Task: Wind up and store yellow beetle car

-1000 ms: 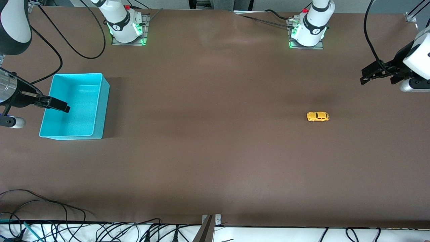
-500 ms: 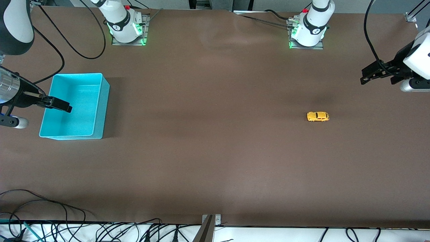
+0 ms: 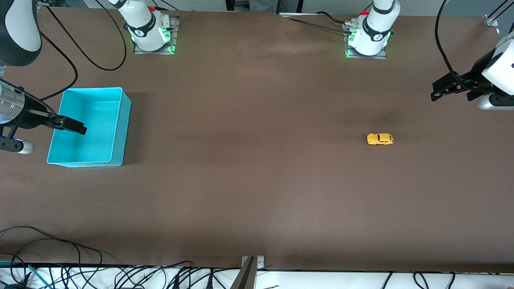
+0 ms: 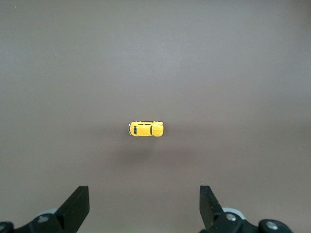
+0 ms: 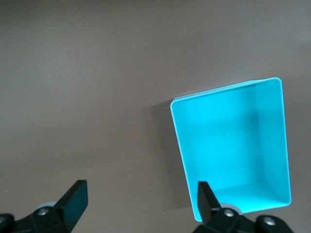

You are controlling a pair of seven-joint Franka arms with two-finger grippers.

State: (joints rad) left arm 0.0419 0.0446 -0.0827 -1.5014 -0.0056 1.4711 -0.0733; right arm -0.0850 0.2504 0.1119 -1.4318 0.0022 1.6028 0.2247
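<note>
Almost nothing has changed over the last second. My right gripper (image 3: 76, 127) has nudged a touch toward the table's centre over the turquoise bin (image 3: 120, 120); my left gripper (image 3: 441, 89) hangs where it was, and the car has not moved. I read that as the task not yet begun — no winding, no storing.

The yellow beetle car (image 3: 380, 139) sits on its wheels on the bare brown table (image 3: 257, 180), toward my left arm's end, about midway between the edge where my bases stand and the front-camera edge. Nothing touches it. In my left wrist view the yellow beetle car (image 4: 146, 129) lies centred ahead of my wide-spread fingers (image 4: 77, 206), which hold nothing.

My left gripper hovers high near the left arm's end edge, over table a little closer to the base edge than the car. My right gripper is spread wide too, empty, hanging over the bin's rim near the right arm's end of the table. The bin (image 5: 228, 150) looks empty inside.

As I judge it, the next move falls to my left arm — come down over the car and close on its small rounded body. It is tiny and on wheels, so a slightly off-centre pinch could roll it away.
</note>
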